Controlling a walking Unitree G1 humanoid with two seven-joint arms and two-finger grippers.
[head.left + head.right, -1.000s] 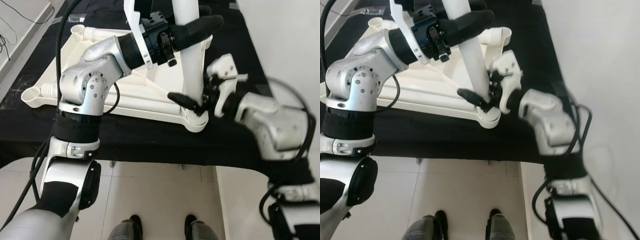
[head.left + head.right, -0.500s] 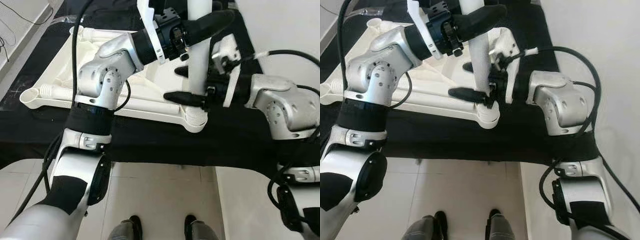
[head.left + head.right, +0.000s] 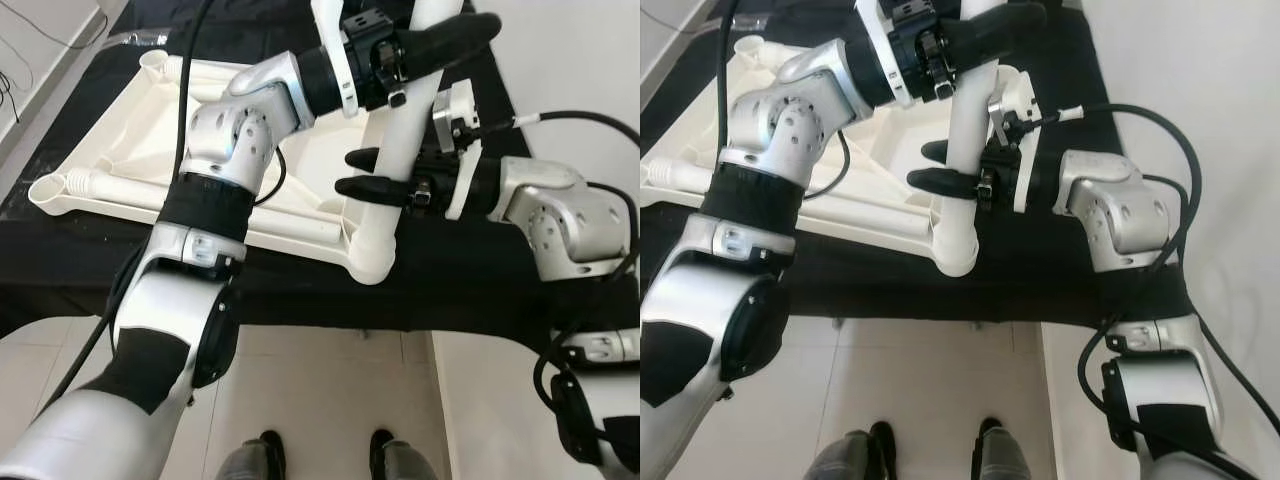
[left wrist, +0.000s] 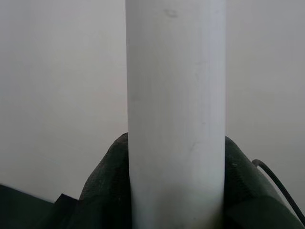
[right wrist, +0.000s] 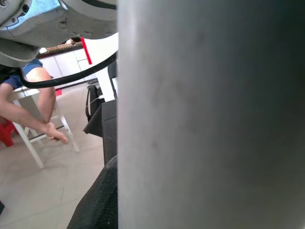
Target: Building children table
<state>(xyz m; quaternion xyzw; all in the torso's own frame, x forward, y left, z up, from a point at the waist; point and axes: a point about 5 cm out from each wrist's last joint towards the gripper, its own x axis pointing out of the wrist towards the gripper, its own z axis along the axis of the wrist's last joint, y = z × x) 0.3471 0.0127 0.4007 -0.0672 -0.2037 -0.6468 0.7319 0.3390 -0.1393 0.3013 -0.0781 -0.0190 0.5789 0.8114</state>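
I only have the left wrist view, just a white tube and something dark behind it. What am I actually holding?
Observer: The left gripper is shut on the white table leg, gripping it high up.
Operator: Where is the leg's lower end?
Observer: It stands in the near right corner socket of the upside-down white tabletop, which lies on a black cloth.
Operator: Is the other arm helping?
Observer: Yes. The right gripper is shut on the same leg lower down, its black fingers on either side of the tube.
Operator: Are other legs fitted?
Observer: The far left corner socket and the near left corner socket carry no leg.
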